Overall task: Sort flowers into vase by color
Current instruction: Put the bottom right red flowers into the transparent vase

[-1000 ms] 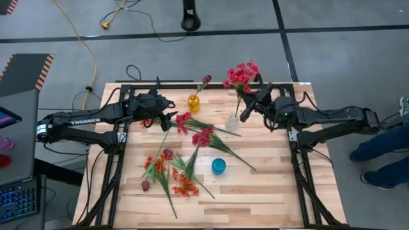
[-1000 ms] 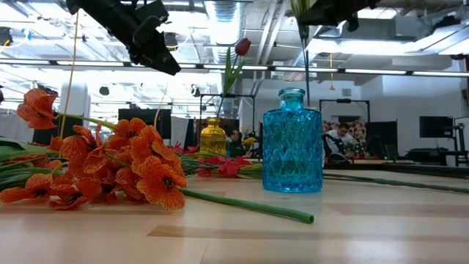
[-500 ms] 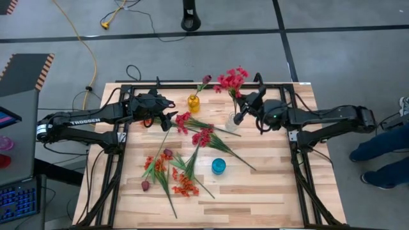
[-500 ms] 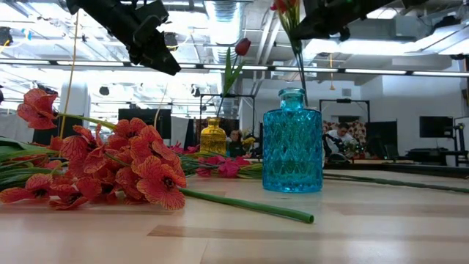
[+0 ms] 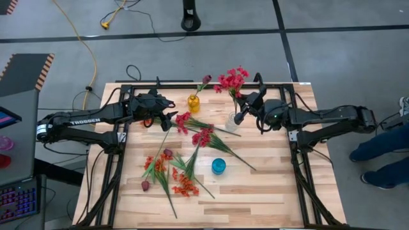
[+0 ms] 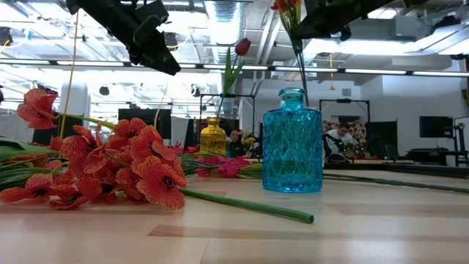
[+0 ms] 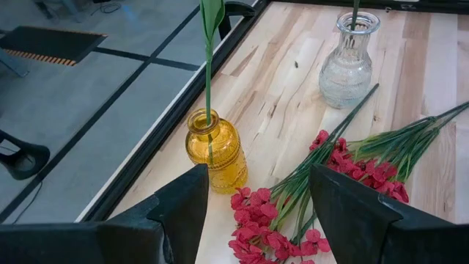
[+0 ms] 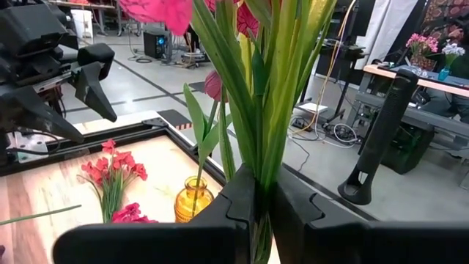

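High view: amber vase (image 5: 193, 103) w/ maroon bud (image 5: 206, 80)

The right gripper (image 5: 243, 109) reaches in just above the clear vase (image 5: 232, 121), fingers pinched on the crimson-pink spray (image 5: 231, 81), while the left gripper (image 5: 171, 114) waits well left of that vase, fingers spread wide.

The surface (image 5: 275, 185) is pale wood with visible plank seams, framed in black. The blue vase (image 6: 292, 141) is clear turquoise glass with a raised diamond pattern. The yellow vase (image 7: 215, 150) is amber glass, faintly ribbed, holding a green stem. The clear vase (image 7: 349, 61) is colourless and textured. The crimson-pink flowers (image 5: 231, 80) have green stems. The orange-red flowers (image 6: 128, 165) show dark centres. The maroon bud (image 6: 242, 47) is deep red.
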Controlling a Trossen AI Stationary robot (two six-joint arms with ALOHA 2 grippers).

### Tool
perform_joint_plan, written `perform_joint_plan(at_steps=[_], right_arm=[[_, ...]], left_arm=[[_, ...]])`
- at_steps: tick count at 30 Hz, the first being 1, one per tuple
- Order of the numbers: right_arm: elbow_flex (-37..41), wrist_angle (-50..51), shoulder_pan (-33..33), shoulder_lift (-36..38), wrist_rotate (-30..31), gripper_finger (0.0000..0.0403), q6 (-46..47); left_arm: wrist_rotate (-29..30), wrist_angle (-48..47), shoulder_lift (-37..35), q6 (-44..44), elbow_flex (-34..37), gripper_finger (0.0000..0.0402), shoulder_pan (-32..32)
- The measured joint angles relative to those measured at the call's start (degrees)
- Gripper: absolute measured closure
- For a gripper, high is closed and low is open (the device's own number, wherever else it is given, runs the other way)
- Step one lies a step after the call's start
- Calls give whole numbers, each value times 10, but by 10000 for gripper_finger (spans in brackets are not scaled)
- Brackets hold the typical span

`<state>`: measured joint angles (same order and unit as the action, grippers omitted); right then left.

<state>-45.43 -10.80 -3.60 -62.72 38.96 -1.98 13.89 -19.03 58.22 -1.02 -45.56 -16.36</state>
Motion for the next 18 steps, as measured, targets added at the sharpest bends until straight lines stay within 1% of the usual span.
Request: perform_joint_plan(at_steps=[5,9,13,18], right_arm=[[0,0,0,0,0,342,0],[0,1,0,0,0,325,0],[0,8,0,0,0,290,0],[0,40,0,1,1,228,13]], left_arm=[[0,0,0,0,0,177,0],[0,0,0,0,0,177,0],[0,0,0,0,0,177,0],[0,0,0,0,0,177,0]])
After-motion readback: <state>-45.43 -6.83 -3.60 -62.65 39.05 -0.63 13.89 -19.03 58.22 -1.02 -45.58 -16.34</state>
